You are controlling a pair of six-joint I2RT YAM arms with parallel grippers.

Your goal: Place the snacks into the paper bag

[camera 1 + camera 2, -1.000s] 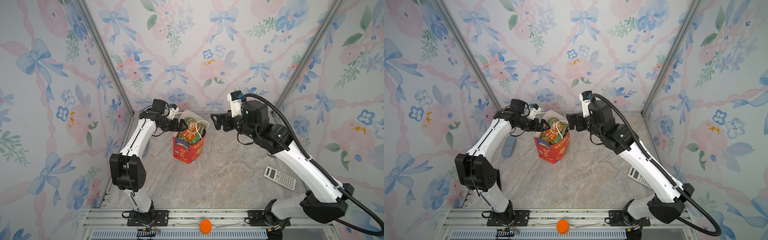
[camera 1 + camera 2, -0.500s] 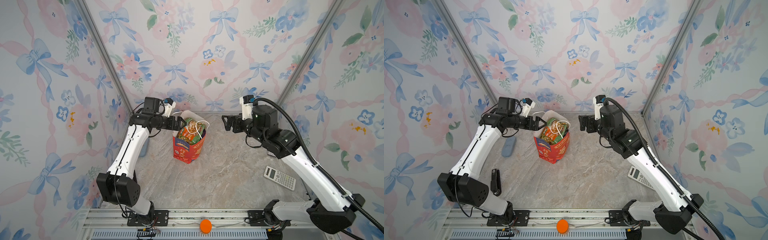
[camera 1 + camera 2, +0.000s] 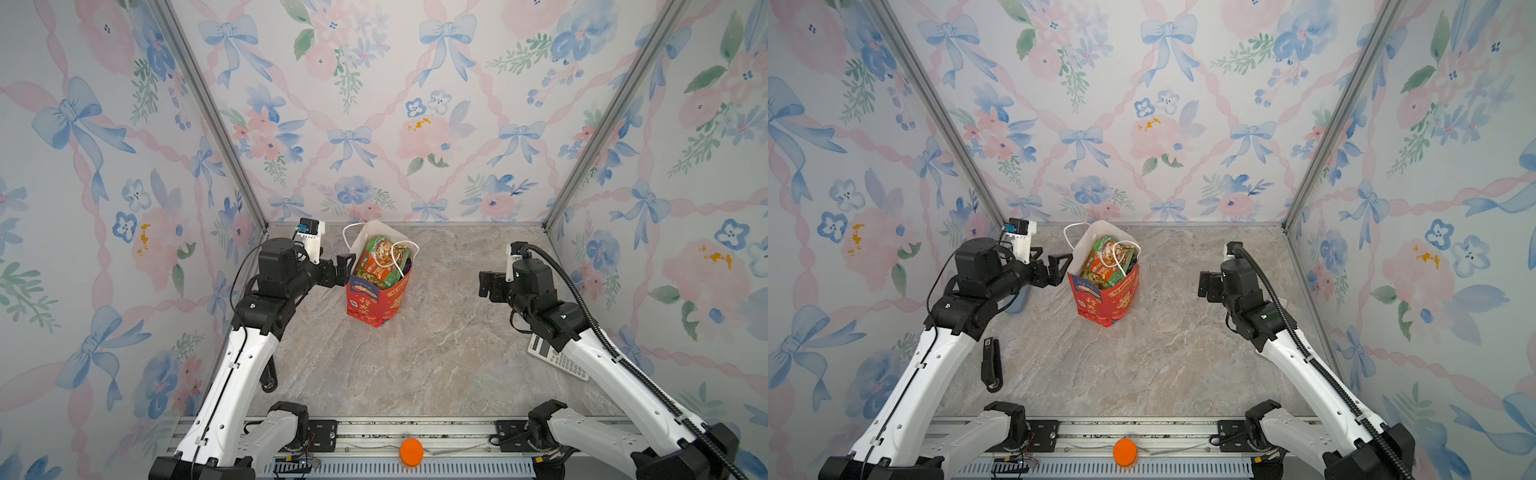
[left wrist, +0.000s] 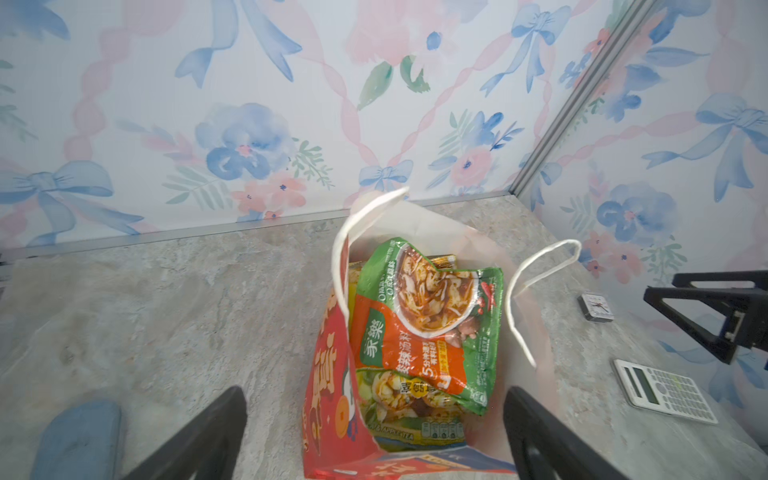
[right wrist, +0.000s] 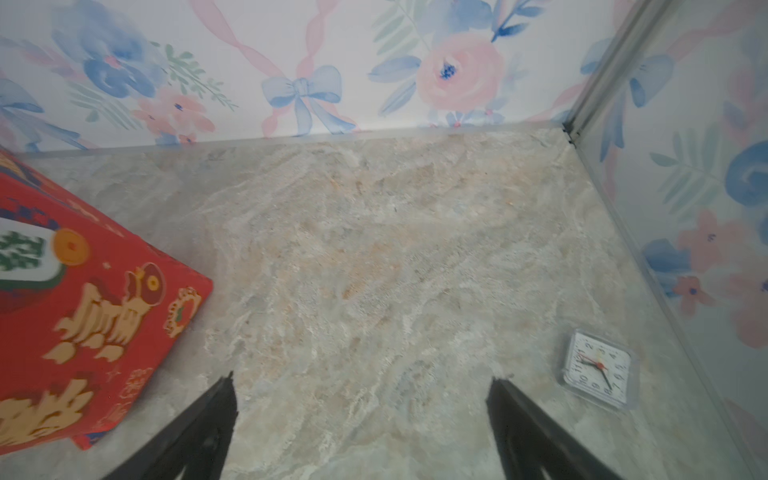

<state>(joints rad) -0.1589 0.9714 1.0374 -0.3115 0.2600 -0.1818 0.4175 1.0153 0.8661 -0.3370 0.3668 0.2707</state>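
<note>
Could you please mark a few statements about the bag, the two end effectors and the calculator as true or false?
1. The paper bag stands upright with snacks inside. True.
2. The right end effector grips a packet. False: it is open, empty and apart from the bag.
3. The left end effector is open beside the bag. True.
4. The calculator is in the bag. False: it lies on the table, near the right arm.
5. A small clock lies on the table. True.
</note>
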